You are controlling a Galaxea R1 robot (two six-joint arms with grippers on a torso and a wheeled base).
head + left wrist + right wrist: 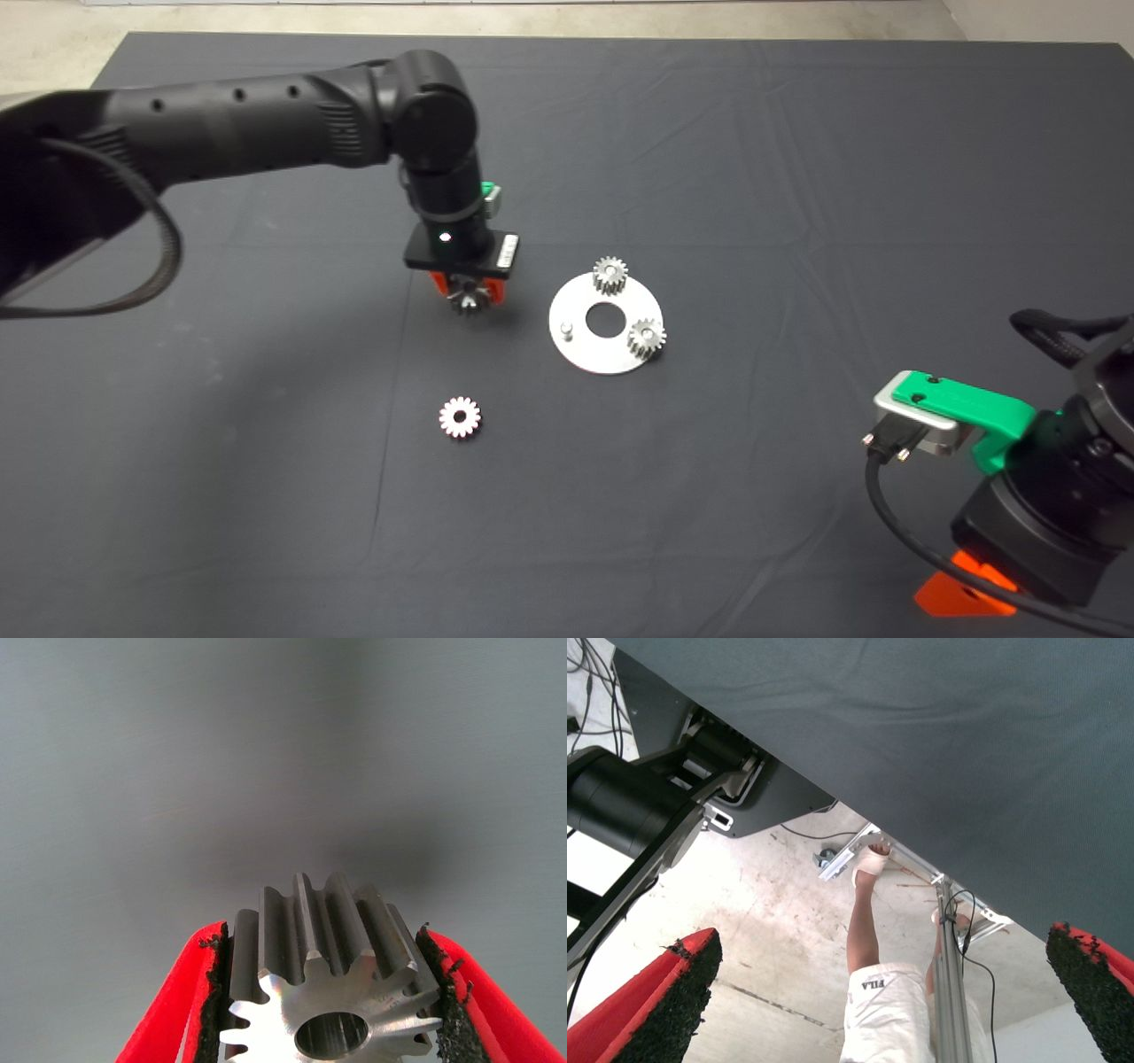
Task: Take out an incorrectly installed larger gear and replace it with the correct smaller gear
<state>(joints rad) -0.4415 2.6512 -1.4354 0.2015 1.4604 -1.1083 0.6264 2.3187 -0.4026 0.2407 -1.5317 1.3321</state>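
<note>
- The left hand [467,299] hangs over the desk [797,177], just beside the round silver plate [585,354], and it is clamped on the larger gear [332,992]; the wrist view shows both black pads [213,992] pressed against the deep teeth.
- The plate carries two fine-toothed gears [610,274] and one bare pin [564,330], so the wrong gear appears to be already off.
- The smaller gear [460,416] lies flat on the mat, apart from the plate and nearer the front edge.
- The step in hand looks like carrying the removed gear away; next it needs setting down clear of the plate, then the hand must take the smaller gear and line its bore up over the bare pin.
- The right hand [877,992] waits at the lower right desk edge, fingers spread wide and empty; a person's legs show beyond.
</note>
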